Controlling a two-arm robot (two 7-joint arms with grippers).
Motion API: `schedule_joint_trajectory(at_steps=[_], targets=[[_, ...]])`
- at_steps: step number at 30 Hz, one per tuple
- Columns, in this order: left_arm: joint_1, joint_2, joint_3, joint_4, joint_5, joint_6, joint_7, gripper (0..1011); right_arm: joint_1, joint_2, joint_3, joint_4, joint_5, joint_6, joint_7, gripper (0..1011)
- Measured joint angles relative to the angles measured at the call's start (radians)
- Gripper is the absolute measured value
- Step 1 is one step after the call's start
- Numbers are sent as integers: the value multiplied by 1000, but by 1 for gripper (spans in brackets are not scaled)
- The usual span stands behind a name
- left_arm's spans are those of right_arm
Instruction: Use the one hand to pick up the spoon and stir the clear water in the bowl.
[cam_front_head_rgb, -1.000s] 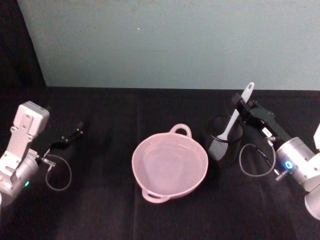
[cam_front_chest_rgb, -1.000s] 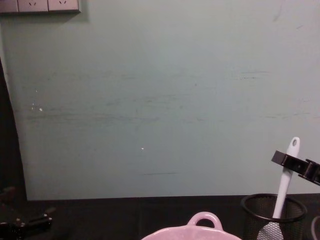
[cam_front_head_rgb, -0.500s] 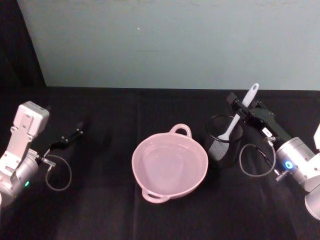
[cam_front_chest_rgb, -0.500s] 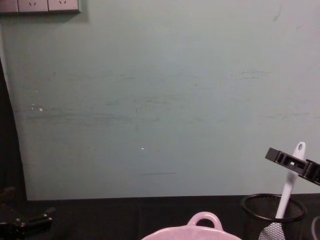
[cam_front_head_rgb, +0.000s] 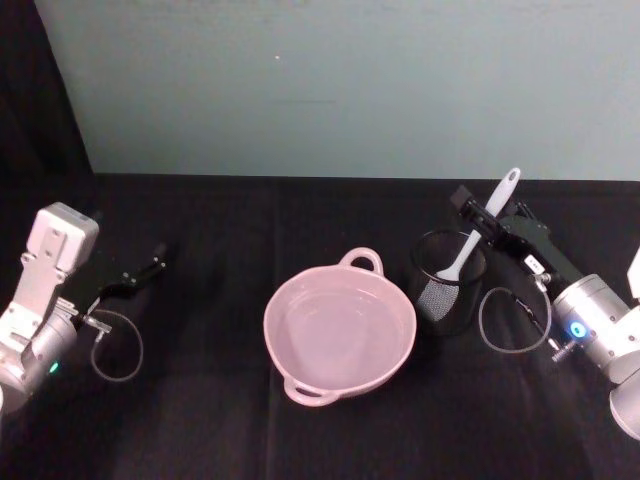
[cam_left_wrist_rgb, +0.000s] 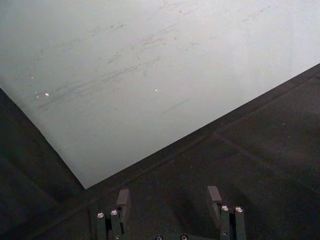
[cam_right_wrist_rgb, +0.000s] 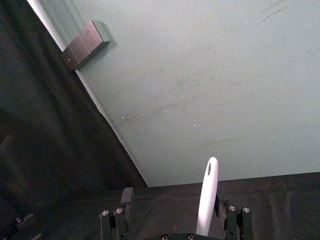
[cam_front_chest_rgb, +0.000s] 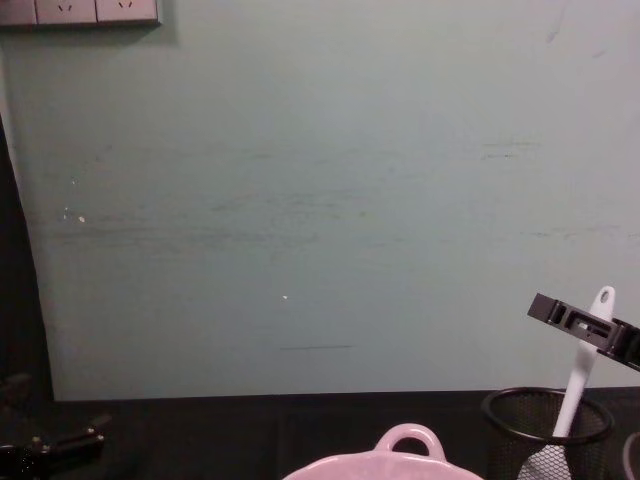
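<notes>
I have the right gripper (cam_front_head_rgb: 478, 217) up at the spoon (cam_front_head_rgb: 478, 233), which stands leaning in the mesh cup (cam_front_head_rgb: 447, 283) on the right, head down inside it. The jaws are wide, one finger on each side of the handle, and from the right wrist the handle (cam_right_wrist_rgb: 207, 202) sits nearer one finger than the other. To do this release well, I'd keep the fingers open, then back away from the handle and leave the spoon standing there without tipping the cup. The bowl (cam_front_head_rgb: 340, 328) waits just left of the cup, water in it. The left gripper (cam_front_head_rgb: 137, 275) idles far left, jaws apart. Count: one spoon, one bowl, one cup, two grippers.
</notes>
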Motion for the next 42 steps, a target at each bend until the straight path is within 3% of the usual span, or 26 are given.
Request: schedule_joint_trajectory(at_steps=[4, 9, 12, 13, 15, 20, 26, 31, 37, 42], targets=[[0, 0, 0, 0, 0, 0, 0, 1005, -4, 8, -9, -12, -34, -9, -18, 1002], [0, 0, 0, 0, 0, 0, 0, 1005, -20, 28, -25, -51, -154, -32, -100, 1002], [0, 0, 0, 0, 0, 0, 0, 1005, -34, 42, -33, -80, -250, -48, -174, 1002], [0, 0, 0, 0, 0, 0, 0, 1005, -34, 42, -33, -80, -250, -48, -174, 1002], [0, 0, 0, 0, 0, 0, 0, 1005, -43, 52, -38, -102, -321, -54, -226, 1002], [0, 0, 0, 0, 0, 0, 0, 1005, -59, 63, -40, -131, -398, -56, -276, 1002], [0, 0, 0, 0, 0, 0, 0, 1005, -108, 84, -31, -197, -478, -58, -326, 1002], [0, 0, 0, 0, 0, 0, 0, 1005, -167, 97, -9, -259, -519, -79, -362, 1003], [0, 0, 0, 0, 0, 0, 0, 1005, -260, 96, 48, -303, -564, -167, -422, 1003], [0, 0, 0, 0, 0, 0, 0, 1005, -292, 83, 89, -278, -586, -229, -456, 1003]])
